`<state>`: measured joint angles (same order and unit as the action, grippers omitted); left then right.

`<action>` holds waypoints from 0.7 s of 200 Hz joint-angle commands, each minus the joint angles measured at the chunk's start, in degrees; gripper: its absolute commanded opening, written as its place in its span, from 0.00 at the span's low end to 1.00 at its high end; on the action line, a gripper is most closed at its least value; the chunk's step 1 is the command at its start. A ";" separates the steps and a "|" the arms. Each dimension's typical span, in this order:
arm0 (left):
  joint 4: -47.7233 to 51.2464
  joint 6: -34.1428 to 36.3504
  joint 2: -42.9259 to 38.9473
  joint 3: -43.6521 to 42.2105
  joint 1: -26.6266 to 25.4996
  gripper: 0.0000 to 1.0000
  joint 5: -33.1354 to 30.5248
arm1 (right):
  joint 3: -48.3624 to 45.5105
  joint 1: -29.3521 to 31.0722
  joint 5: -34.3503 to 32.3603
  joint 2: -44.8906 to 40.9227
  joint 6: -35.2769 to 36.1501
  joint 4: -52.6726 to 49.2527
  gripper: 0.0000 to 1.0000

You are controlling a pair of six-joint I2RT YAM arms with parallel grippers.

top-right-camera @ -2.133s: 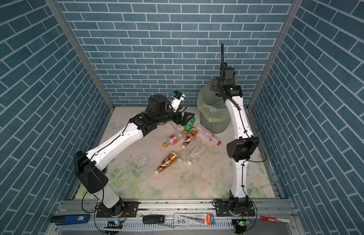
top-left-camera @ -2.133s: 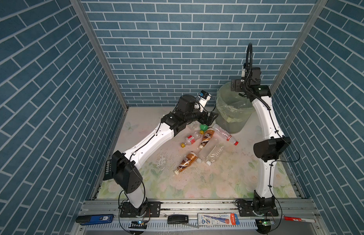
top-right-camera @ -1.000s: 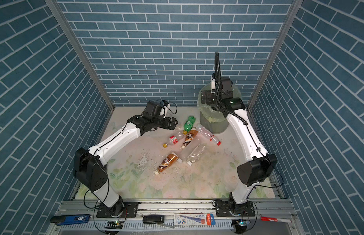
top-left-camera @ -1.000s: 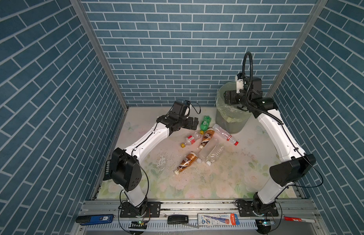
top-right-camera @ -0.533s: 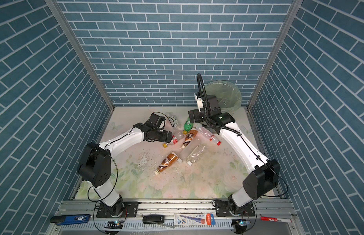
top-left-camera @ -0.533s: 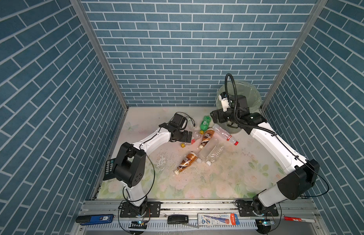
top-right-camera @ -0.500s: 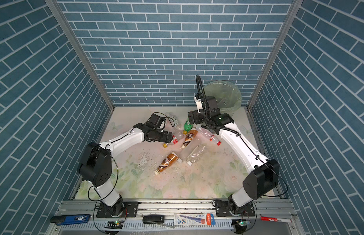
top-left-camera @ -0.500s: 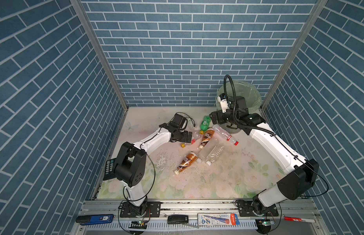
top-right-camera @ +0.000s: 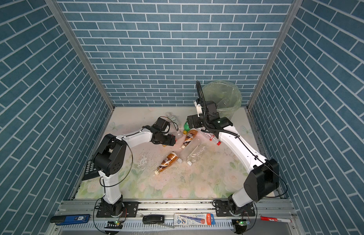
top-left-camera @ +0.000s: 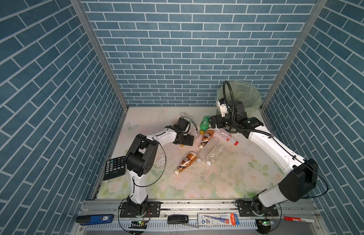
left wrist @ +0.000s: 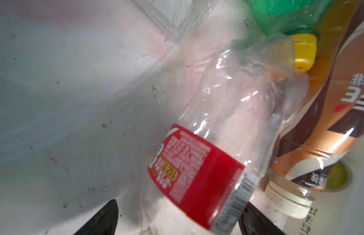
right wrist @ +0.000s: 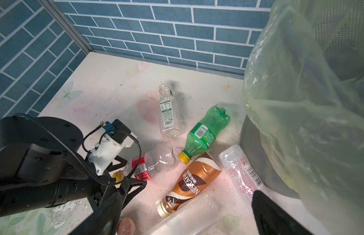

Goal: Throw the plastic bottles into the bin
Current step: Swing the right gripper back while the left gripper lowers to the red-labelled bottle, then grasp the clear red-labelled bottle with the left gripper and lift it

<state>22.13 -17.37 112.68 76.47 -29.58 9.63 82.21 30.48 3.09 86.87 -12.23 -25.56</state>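
My left gripper [top-left-camera: 187, 140] [left wrist: 182, 223] is open, its jaws either side of a crushed clear bottle with a red label [left wrist: 199, 173] [right wrist: 150, 164] lying on the table. My right gripper [top-left-camera: 213, 122] [right wrist: 187, 217] hangs open and empty above a brown bottle [top-left-camera: 207, 136] [right wrist: 197, 179], next to the bin [top-left-camera: 255, 92] [right wrist: 299, 105] in the back right corner. Around it lie a green bottle [top-left-camera: 205, 123] [right wrist: 205, 132], a clear red-capped one [top-left-camera: 225, 136], two bigger clear ones [top-left-camera: 212, 151] and a second brown one [top-left-camera: 186, 162].
A small clear bottle [top-left-camera: 185, 116] lies near the back wall. A black calculator [top-left-camera: 115, 167] leans at the table's left edge. Blue brick walls close three sides. Small tools and a red marker [top-left-camera: 299, 219] lie along the front rail.
The left arm has come down from beside the bin onto the red-labelled bottle. The right arm has swung from above the bin down to the bottles.
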 commanded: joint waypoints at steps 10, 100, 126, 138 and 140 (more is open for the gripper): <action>-1.49 0.66 1.23 2.10 -0.44 0.89 1.07 | -1.01 -0.20 0.94 -1.94 -1.48 1.65 0.99; -2.77 1.28 2.87 0.51 -1.33 0.75 1.34 | -2.67 -0.51 0.77 -2.28 -2.10 3.15 0.99; -3.39 1.24 3.62 0.14 -1.52 0.72 1.94 | -2.76 -0.77 1.63 -2.00 -2.25 3.04 0.99; -3.43 1.20 3.91 0.29 -1.70 0.70 1.98 | -2.62 -0.83 1.65 -1.66 -2.42 2.85 0.99; -3.41 1.24 4.00 0.33 -1.77 0.70 1.97 | -2.59 -0.81 1.65 -1.63 -2.44 2.72 0.99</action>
<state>18.68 -16.71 115.20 77.12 -30.79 10.98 80.93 29.98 3.70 86.32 -13.28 -23.51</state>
